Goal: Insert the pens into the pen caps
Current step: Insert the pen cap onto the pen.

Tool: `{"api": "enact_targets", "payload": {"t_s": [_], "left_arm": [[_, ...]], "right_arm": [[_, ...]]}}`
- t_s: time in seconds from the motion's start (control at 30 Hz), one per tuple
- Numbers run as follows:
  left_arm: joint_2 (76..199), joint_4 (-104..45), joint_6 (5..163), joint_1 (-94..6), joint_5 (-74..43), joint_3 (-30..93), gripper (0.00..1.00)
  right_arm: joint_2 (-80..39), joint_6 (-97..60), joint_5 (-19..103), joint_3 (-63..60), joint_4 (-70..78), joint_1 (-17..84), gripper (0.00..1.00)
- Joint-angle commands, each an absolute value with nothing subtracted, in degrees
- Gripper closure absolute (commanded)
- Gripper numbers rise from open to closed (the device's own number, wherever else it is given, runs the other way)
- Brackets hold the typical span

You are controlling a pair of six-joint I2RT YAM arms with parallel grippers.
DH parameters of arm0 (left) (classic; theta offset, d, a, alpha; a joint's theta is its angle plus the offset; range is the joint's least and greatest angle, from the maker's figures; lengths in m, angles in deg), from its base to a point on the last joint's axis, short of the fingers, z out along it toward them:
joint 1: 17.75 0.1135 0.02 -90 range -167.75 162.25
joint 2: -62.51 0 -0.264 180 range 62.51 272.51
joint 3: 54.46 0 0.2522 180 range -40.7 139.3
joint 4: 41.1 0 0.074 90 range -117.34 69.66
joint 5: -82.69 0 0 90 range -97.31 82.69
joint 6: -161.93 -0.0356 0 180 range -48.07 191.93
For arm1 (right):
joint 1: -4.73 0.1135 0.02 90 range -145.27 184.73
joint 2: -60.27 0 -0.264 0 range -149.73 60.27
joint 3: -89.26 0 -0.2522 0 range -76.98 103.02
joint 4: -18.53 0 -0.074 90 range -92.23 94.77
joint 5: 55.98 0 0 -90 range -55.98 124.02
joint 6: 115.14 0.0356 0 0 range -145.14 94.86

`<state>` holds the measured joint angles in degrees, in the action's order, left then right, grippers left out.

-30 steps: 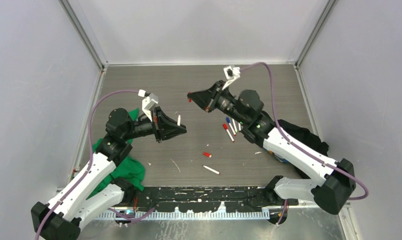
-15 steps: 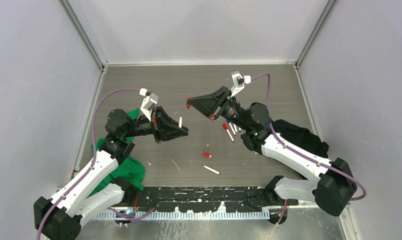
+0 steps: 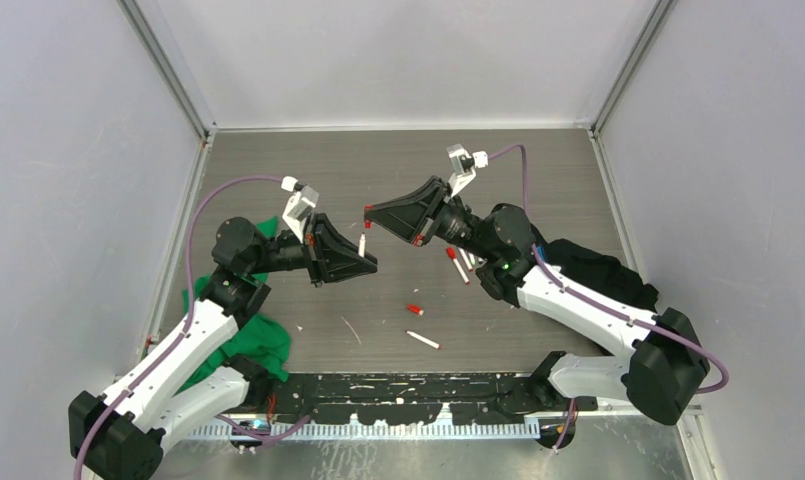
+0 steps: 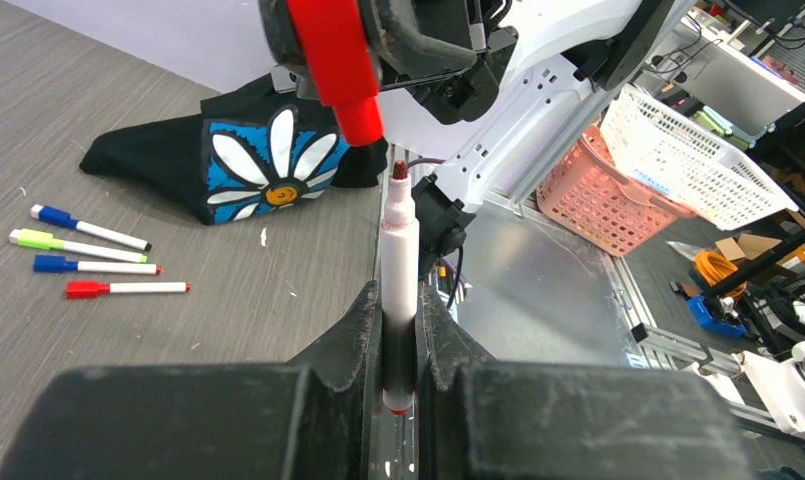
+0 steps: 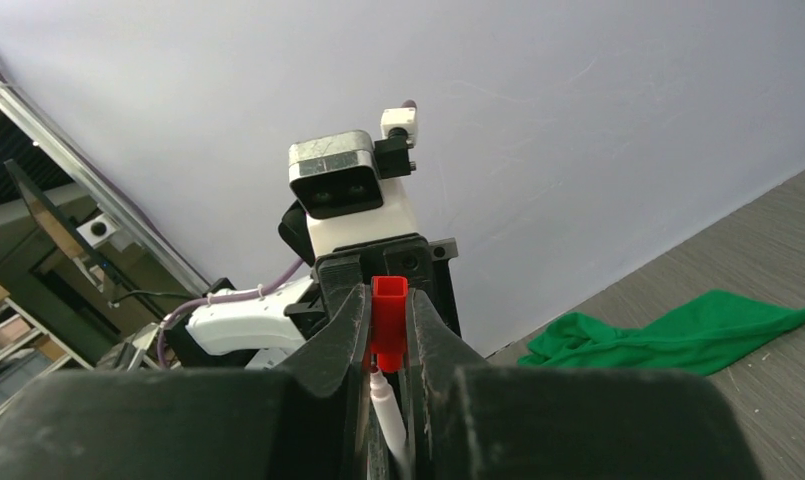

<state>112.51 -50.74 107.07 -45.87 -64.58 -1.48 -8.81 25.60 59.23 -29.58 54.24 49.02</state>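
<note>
The left gripper (image 4: 399,300) is clamped on a white pen (image 4: 399,250), holding it upright with its dark red tip pointing up. The right gripper (image 5: 388,325) pinches a red cap (image 5: 389,318), open end down, right over that tip. The two look just apart, though it is hard to tell whether they touch. On the table (image 3: 308,155), four capped pens (image 4: 96,265) lie in a row near a black cloth (image 4: 148,150), with a loose red cap (image 3: 414,309) and a bare pen (image 3: 423,340) closer to the arms.
</note>
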Motion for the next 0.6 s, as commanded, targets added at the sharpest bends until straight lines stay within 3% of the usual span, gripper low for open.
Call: {"api": "enact_targets", "payload": {"t_s": [0.0,0.57], "left_arm": [[112.21,-53.97,107.18,-45.98,-65.64,-0.71,1.0],[111.77,-53.79,107.0,-45.96,-65.58,-0.71,1.0]], "right_arm": [[-8.63,24.88,60.71,-25.98,57.0,49.8,0.99],[-9.08,23.23,61.53,-25.43,54.57,50.79,0.99]]}}
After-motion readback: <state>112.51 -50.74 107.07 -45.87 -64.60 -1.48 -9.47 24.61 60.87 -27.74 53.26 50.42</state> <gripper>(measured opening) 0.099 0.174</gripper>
